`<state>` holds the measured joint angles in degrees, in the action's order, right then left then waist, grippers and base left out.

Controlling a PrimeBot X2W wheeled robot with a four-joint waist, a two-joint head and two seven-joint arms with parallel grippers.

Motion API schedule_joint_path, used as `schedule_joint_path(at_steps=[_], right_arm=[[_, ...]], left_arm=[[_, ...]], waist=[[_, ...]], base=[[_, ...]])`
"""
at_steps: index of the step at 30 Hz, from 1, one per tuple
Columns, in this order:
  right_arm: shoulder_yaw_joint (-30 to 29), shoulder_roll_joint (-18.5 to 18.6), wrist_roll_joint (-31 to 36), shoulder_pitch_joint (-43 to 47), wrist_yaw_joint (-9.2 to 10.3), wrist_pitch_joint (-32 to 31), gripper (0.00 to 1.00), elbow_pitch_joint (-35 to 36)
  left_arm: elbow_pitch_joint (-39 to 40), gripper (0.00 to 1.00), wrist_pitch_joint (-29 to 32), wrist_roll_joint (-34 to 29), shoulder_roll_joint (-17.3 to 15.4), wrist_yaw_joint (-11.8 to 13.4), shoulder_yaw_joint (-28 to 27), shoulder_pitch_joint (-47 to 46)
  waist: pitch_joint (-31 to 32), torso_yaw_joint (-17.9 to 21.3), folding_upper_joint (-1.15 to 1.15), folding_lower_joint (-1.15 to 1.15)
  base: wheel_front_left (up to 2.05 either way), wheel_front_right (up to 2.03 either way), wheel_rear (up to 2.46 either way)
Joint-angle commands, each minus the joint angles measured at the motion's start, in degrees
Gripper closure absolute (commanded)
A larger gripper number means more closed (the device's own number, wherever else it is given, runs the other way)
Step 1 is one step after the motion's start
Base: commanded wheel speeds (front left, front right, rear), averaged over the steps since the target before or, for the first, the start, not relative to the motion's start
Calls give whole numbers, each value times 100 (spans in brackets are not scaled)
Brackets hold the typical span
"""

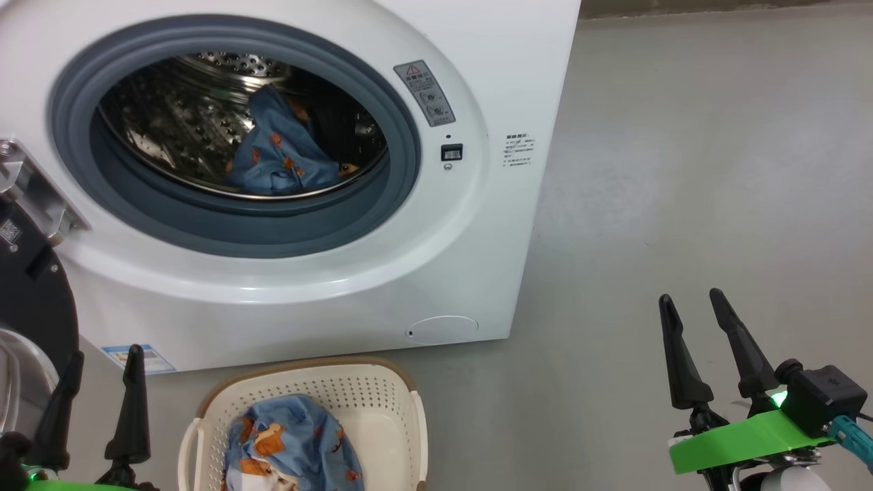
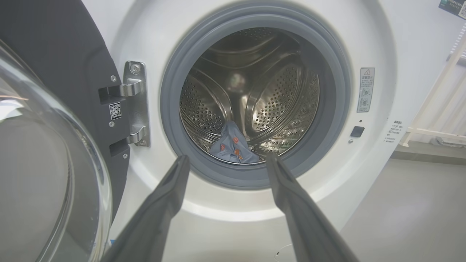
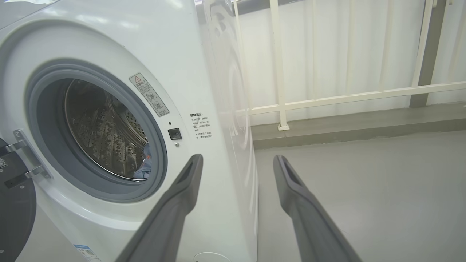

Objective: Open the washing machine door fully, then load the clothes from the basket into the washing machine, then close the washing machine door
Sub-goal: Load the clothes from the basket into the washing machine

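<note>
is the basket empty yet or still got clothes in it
Not empty. In the head view a bear-print blue bundle lies in the basket; another piece is already in the drum.

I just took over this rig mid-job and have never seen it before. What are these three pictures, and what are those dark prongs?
The prongs are gripper fingers. The head camera looks down at the washing machine, with the left gripper and the right gripper both open and empty. The two wrist cameras each look along that arm's own fingers. The door is swung open on the left. One piece of the clothes lies in the drum; another piece sits in the basket on the floor.
</note>
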<state>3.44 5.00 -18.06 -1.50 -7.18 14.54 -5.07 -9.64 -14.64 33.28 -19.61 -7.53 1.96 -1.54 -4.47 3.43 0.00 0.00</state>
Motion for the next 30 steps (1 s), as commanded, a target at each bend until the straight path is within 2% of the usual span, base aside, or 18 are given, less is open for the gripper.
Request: schedule_joint_path(at_steps=[1,15,23,30], right_arm=[[112,13,46,-94,-31,46,0,160],[119,-27,78,-124,-31,46,0,169],[139,-85,135,-157,-31,46,0,245],[169,-181,286,-218,-31,46,0,379]], left_arm=[[186,0,-36,-13,-122,4,-249,-117],[105,0,-36,16,-173,4,-93,-114],[-224,0,3,90,-340,4,473,-240],[-679,0,171,243,-665,4,1063,-593]], waist=[[-7,1,0,0],[-57,26,0,0],[-261,78,0,0],[-728,146,0,0]], base=[[0,0,0],[0,0,0],[0,0,0],[0,0,0]])
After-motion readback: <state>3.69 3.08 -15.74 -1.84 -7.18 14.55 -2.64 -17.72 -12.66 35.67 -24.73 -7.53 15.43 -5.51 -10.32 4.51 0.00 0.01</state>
